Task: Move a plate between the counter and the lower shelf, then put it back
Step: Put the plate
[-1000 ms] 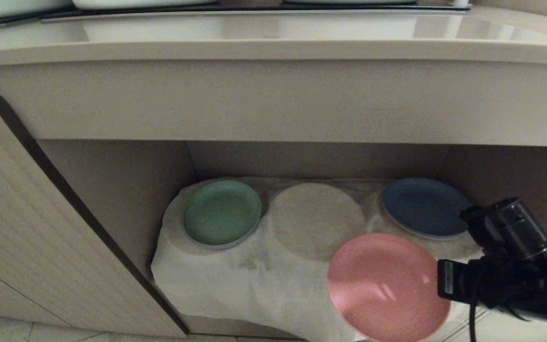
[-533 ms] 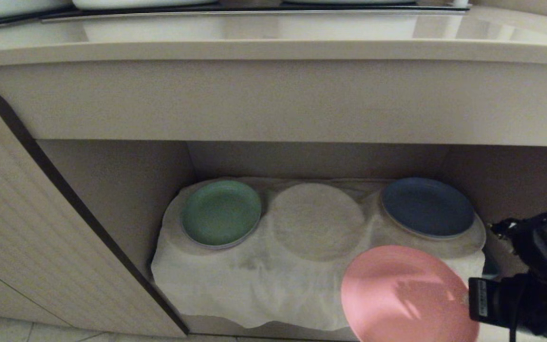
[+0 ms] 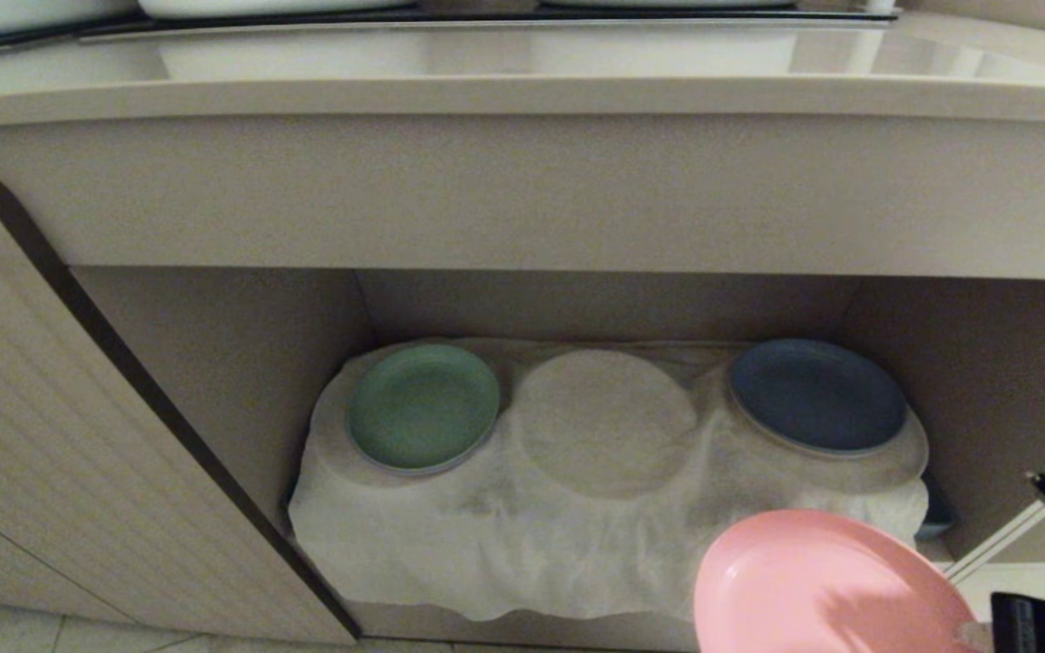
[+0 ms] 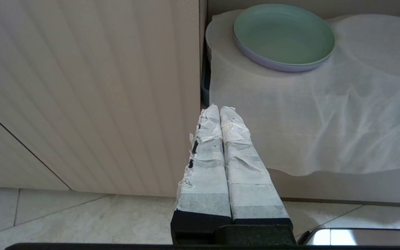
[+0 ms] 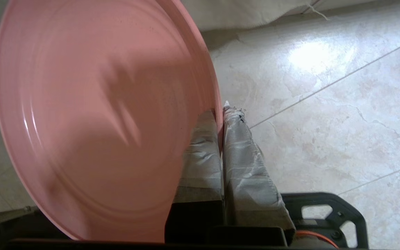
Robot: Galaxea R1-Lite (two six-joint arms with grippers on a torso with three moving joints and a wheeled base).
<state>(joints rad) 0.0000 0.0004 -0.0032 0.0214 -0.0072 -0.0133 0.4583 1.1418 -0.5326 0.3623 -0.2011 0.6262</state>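
A: status on the pink plate [image 3: 826,585]?
B: it's coming out of the lower shelf [image 3: 241,363]. a second ago it was hanging over the front right part of the white cloth [image 3: 504,535], just in front of the blue plate [image 3: 817,394]. now it's sitting clear of the cloth's front edge, low at the right, over the tiled floor [image 5: 325,104]
A: so it's not resting on anything?
B: no, it's being carried in the air, tilted. right gripper [image 5: 221,114] is pinching its rim, taped fingers [image 5: 241,152] narrow, one on each face of the plate
A: arm pose?
B: right arm is drawing back and to the right, mostly leaving the head view, only dark bits of it showing at the right edge. left gripper [image 4: 219,111] is idling by the ribbed cabinet door [image 4: 82,86], fingers pressed together, holding nothing
A: meaning for the task?
B: I'm reading it as the shelf-to-counter leg underway. plate is free of the recess, the counter [image 3: 522,91] above is not yet reached, so a lift is looking like the next thing
A: rest of the shelf?
B: green plate [image 3: 423,408] is sitting at the back left on the cloth, middle spot covered only by cloth, nothing disturbed
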